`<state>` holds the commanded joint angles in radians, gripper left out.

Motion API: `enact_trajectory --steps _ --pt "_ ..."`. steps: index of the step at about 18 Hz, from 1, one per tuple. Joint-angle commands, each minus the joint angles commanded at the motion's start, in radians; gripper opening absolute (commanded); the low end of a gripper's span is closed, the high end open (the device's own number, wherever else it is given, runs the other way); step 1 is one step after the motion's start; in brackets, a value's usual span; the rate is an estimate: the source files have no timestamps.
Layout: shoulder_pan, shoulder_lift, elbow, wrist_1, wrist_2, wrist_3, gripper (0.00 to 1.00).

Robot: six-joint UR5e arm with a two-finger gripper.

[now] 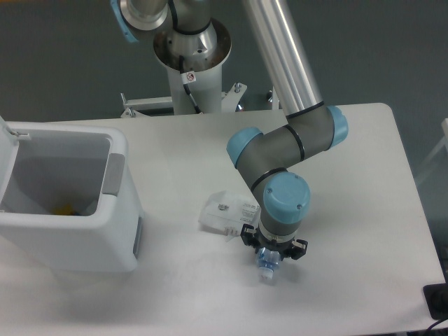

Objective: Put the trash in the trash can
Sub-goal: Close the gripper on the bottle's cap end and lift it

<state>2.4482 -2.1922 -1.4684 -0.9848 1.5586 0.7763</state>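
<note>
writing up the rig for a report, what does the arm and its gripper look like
The arm is built of silver-grey metal tubes with dark grey joint housings and round light-blue end caps. A black cable with a small white tag runs down the white base column. The gripper is small and black below the last blue-capped joint; its jaws are mostly hidden from this angle.

Trash can (pixel 77 231) at the worktop's (pixel 196 294) left, wrapper (pixel 227 212) mid-worktop, bottle (pixel 267 266) just right of it, under the hand (pixel 273 250)
</note>
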Motion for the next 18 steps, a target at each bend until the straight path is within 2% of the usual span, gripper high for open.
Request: enact_trajectory --steps 4,7,10,12,14,18 --pt "0.005 0.020 0.031 0.000 -0.006 0.001 0.56" --pt "0.008 0.063 0.039 -0.002 -0.047 0.000 0.57" --pt "0.011 0.133 0.040 -0.003 -0.222 -0.035 0.57" --pt "0.011 0.167 0.071 -0.002 -0.310 -0.100 0.57" --pt "0.011 0.196 0.106 -0.002 -0.461 -0.190 0.57" --pt "0.009 0.215 0.178 -0.002 -0.673 -0.282 0.57"
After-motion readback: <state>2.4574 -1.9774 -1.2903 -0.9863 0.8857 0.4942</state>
